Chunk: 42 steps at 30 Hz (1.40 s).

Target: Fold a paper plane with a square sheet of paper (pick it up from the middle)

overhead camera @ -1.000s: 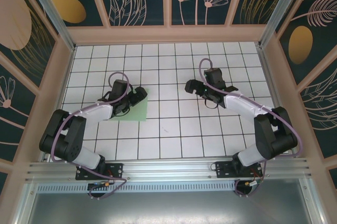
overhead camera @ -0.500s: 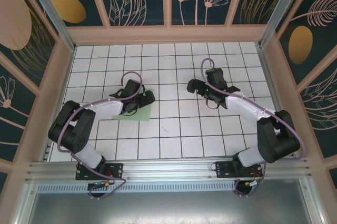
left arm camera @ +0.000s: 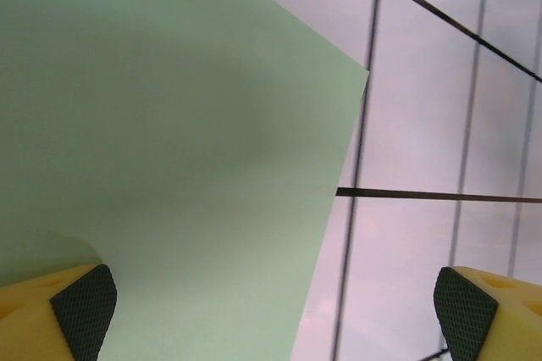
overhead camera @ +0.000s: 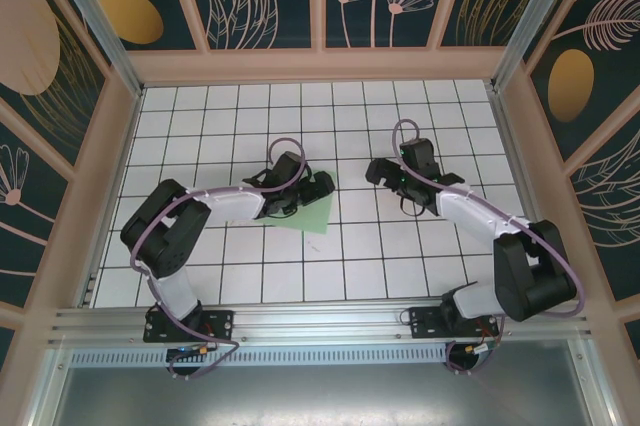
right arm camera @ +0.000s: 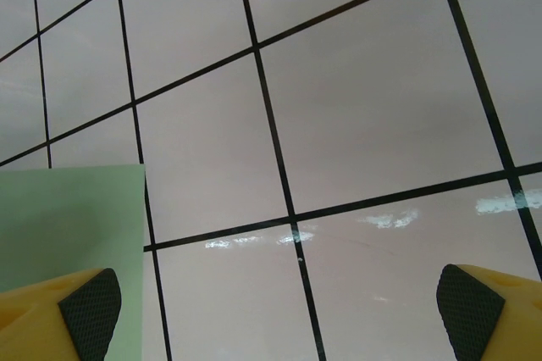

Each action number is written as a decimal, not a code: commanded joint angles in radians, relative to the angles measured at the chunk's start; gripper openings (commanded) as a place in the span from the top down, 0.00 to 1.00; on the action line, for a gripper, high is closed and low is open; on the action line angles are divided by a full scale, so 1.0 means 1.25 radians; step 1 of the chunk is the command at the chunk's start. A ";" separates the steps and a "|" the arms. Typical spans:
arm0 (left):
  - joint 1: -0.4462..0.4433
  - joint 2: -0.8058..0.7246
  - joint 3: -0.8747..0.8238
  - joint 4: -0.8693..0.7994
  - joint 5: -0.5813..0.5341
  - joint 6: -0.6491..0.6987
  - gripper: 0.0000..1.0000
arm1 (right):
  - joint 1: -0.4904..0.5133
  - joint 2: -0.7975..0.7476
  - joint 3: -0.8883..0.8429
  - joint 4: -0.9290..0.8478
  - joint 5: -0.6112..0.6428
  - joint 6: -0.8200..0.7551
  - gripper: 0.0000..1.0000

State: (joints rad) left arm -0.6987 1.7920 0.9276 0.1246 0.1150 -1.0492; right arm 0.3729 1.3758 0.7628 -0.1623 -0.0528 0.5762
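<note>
White-tiled surface [overhead camera: 350, 258] with a dark grid bears the thin pale green square sheet of paper [overhead camera: 320, 216] near its middle — the left claw [overhead camera: 316, 188] hangs over the sheet's far edge, fingers spread wide and empty — while the right claw [overhead camera: 378, 174], likewise released, hovers over bare tiles near its right side.

The table [overhead camera: 400, 256] is a flat surface of white square tiles divided by thin dark grid lines [overhead camera: 342, 246]. A pale wooden frame [overhead camera: 320, 66] borders it on the far, left and right sides.

One item lies directly on it: the square sheet of paper [overhead camera: 318, 216], pale green and unmarked, left of the table centre. Its edges sit at an angle to the grid. The paper [left arm camera: 169, 124] covers the lines beneath it, and one corner [right arm camera: 140, 168] ends just beside a line.
</note>
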 commanded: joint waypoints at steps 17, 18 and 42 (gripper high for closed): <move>0.172 -0.447 -0.168 -0.175 -0.367 0.155 0.02 | 0.239 0.318 0.411 -0.309 0.067 0.131 0.14; 0.192 -0.460 -0.182 -0.172 -0.362 0.170 0.02 | 0.256 0.354 0.453 -0.331 0.080 0.136 0.14; 0.351 -0.491 -0.309 -0.115 -0.289 0.272 0.01 | 0.403 0.770 0.947 -0.631 0.162 0.240 0.08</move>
State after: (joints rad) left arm -0.2668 1.1915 0.5560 -0.0486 -0.2440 -0.7326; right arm 0.8627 2.3089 1.9236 -0.8886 0.1413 0.8562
